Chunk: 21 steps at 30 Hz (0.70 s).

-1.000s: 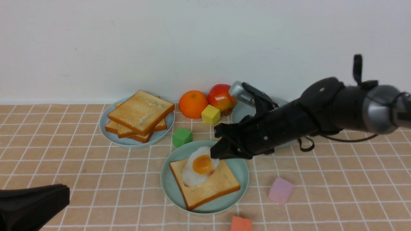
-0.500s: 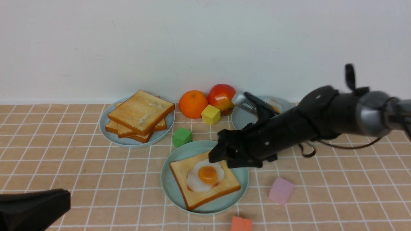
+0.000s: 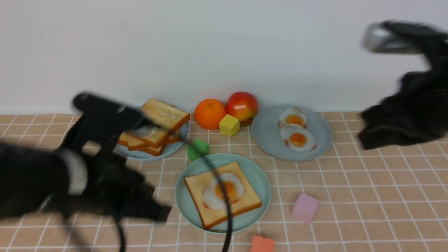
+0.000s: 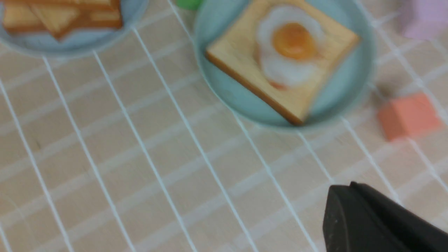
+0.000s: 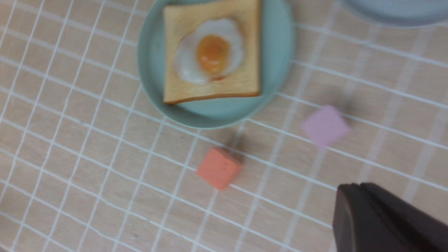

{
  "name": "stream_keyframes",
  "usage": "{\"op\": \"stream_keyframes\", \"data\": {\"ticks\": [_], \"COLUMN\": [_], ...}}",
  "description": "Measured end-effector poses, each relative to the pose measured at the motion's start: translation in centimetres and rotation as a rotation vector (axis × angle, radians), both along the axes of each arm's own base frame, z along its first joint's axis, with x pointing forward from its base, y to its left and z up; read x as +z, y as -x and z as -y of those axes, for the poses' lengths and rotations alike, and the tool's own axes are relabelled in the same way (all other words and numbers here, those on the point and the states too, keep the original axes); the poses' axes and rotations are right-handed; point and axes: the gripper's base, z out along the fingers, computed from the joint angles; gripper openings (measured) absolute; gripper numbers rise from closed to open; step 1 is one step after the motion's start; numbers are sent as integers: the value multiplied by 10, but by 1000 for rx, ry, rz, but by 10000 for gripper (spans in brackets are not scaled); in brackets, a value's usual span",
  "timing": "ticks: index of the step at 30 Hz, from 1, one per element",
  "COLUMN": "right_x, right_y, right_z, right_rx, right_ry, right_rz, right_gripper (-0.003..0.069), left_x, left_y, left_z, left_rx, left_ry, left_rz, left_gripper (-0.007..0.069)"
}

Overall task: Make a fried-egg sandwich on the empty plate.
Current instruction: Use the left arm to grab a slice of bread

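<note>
1. White wall [image 3: 224, 52] stands behind a table [image 3: 367, 196] covered in tan cloth with a white grid.
2. Midway between the table's left and right edges, nearer the near edge than the far one, sits the mint-green plate [image 3: 260, 196]. One toast slice [image 3: 241, 203] lies flat on it, turned at an angle. A fried egg [image 3: 209, 196] lies flat on the slice, yolk up and in plain view.
3. The left pincer [image 4: 341, 203] is closed with nothing in it. It is blurred by motion, well above the table towards the near left corner, near the mint-green plate's rim but apart from it. In the front view its arm passes in front of the toast plate by the far edge, and a thin black cable [image 3: 229, 217] loops across the mint-green plate.
4. The right pincer [image 5: 350, 199] is also closed and carries nothing. In the front view it is a dark blur raised well above the table by the right edge.
5. Along the far edge, from left to right:
   - a stack of toast [image 3: 164, 119] on a blue-grey plate [image 3: 175, 148];
   - an orange [image 3: 210, 113] and an apple [image 3: 241, 105], with a yellow cube [image 3: 229, 125] just in front of them;
   - a second blue-grey plate [image 3: 320, 136] holding two more fried eggs [image 3: 298, 139].
6. A green cube [image 3: 203, 146] sits between the toast plate and the mint-green plate.
7. A pink cube [image 3: 305, 208] lies just beside the mint-green plate on its right, and a coral cube [image 3: 262, 244] lies at the near edge.
</note>
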Motion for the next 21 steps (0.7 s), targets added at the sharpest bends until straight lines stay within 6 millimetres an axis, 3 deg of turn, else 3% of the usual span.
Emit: {"op": "stream_keyframes", "data": {"ticks": [2,3,5,9,13,17,20,21], "right_x": [13,15,19,16,15,15,13,13], "right_y": [34,36,67,110,131,139,141,141], "right_z": [13,14,24,38,45,47,47,47], "right_rx": [-15,-15,-23,-37,-59,-73,-70,-69], "right_ry": [-4,-5,-26,-62,-96,-113,-110,-109], "right_rz": [64,73,124,197,232,233,207,206], "right_gripper": [-3,-3,-3,0,1,1,2,2], "left_x": [4,4,8,2,-18,-41,-63,-67], "left_y": [-45,-48,-88,-148,-186,-215,-238,-239], "left_z": [1,0,-8,-17,-10,-1,2,2], "left_rx": [15,19,43,87,69,31,1,-1], "left_ry": [-26,-20,-20,-17,-84,-184,-287,-294], "left_rz": [-13,-17,-10,-11,-31,-23,-13,-17], "left_gripper": [-13,-13,-13,-13,-10,48,190,200]}}
